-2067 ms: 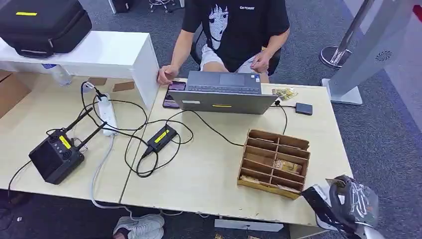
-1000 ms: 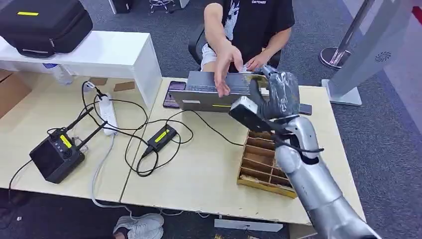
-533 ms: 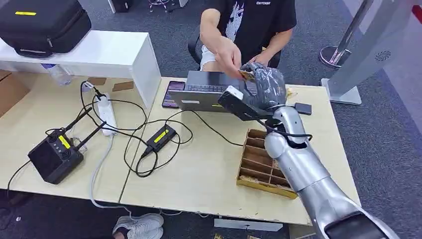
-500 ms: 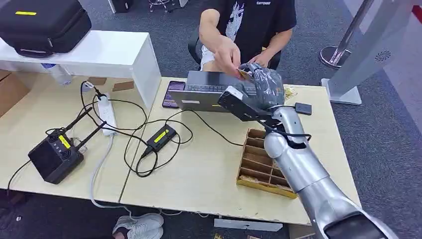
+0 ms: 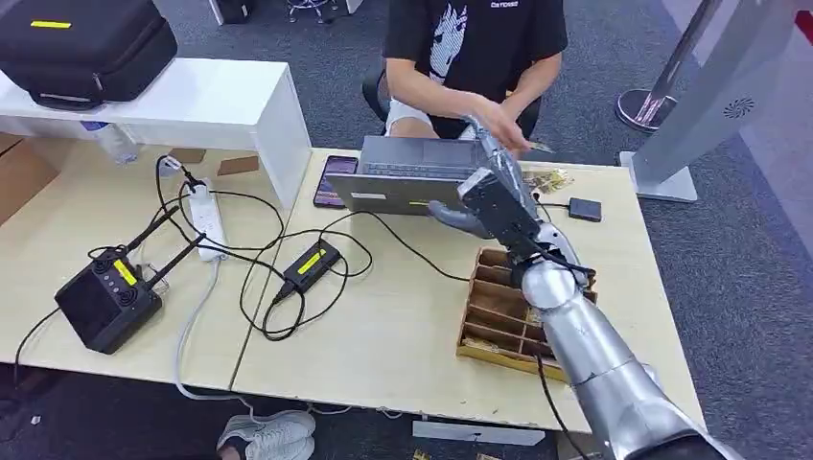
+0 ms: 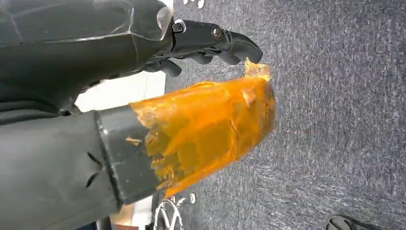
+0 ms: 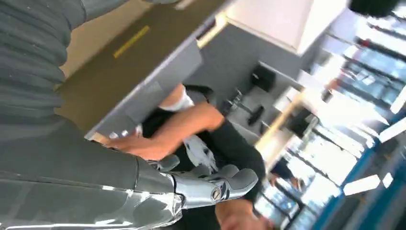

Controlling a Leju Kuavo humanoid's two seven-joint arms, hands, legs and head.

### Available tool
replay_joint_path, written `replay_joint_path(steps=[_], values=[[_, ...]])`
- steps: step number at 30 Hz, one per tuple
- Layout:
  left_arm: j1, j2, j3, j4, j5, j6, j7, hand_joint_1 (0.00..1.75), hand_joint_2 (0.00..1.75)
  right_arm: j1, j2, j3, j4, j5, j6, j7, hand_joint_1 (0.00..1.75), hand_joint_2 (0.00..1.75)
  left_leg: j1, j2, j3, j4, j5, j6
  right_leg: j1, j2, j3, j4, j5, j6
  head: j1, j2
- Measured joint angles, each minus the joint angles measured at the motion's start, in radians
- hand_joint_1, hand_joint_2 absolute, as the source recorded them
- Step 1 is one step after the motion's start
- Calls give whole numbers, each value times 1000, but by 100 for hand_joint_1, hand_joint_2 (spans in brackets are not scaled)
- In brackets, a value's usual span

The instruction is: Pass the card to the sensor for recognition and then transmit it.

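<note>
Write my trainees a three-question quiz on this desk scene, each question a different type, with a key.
1. Multiple choice: the right hand is raised over which item? A) the power strip B) the laptop C) the phone
2. True or false: the laptop's lid is folded shut.
3. Short answer: what sits on top of the white shelf?

Key
1. B
2. False. The laptop is open, and its keyboard shows in the head view.
3. The black case.
</note>
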Motion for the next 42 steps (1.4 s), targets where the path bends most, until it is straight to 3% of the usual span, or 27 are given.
replay_joint_path(steps=[5,10,14,18,23,27,30,32,34,35,38,42], values=[[6,0,4,0,26,10,5,0,0,140,-62,-59,-207,35,-112,-49,0,175,0,0,0,0,-1,0,0,-1,1,-2,0,0,0,0],[13,-1,23,0,52,23,8,0,0,361,-101,-108,-473,93,-245,-136,0,175,0,0,0,0,-3,1,0,-1,1,-3,-1,0,0,0],[14,-1,39,0,69,31,8,0,0,527,-127,-125,-641,126,-282,-207,0,175,0,0,0,0,-5,1,1,-1,1,-3,-3,0,0,0],[14,-1,50,0,71,34,8,0,0,616,-142,-134,-732,138,-293,-222,0,175,1,1,0,0,-5,0,1,0,1,-3,-3,-1,0,0],[14,-2,53,0,73,34,8,0,0,645,-152,-142,-775,133,-285,-223,0,175,1,1,1,0,-5,0,1,0,2,-2,-3,-1,0,0],[13,-3,63,0,92,37,8,0,0,697,-178,-143,-799,73,-159,-254,0,175,1,1,1,0,-5,0,1,0,3,-3,-3,-1,0,0],[13,-5,74,0,104,39,6,0,0,765,-211,-160,-800,172,-156,-263,0,175,1,0,1,0,-5,0,1,-1,3,-3,-3,0,0,0],[14,-6,78,0,109,42,10,0,0,819,-229,-187,-799,397,-248,-168,0,175,1,0,1,0,-7,1,1,-1,3,-4,-4,1,0,0],[14,-8,83,0,113,47,21,0,0,874,-244,-228,-791,681,-344,17,0,175,0,0,1,0,-7,1,1,-1,3,-4,-4,2,0,0],[14,-10,86,0,116,50,22,0,0,894,-253,-245,-784,758,-359,105,0,175,0,0,1,0,-7,1,1,-1,3,-4,-4,2,0,0],[14,-12,93,0,118,54,23,0,0,929,-292,-281,-759,846,-324,254,0,175,0,1,1,0,-8,1,0,-1,3,-4,-4,2,0,0],[14,-14,100,0,125,54,29,0,0,966,-340,-289,-751,869,-284,321,0,175,0,0,1,0,-8,1,0,-1,3,-4,-4,2,0,0]])
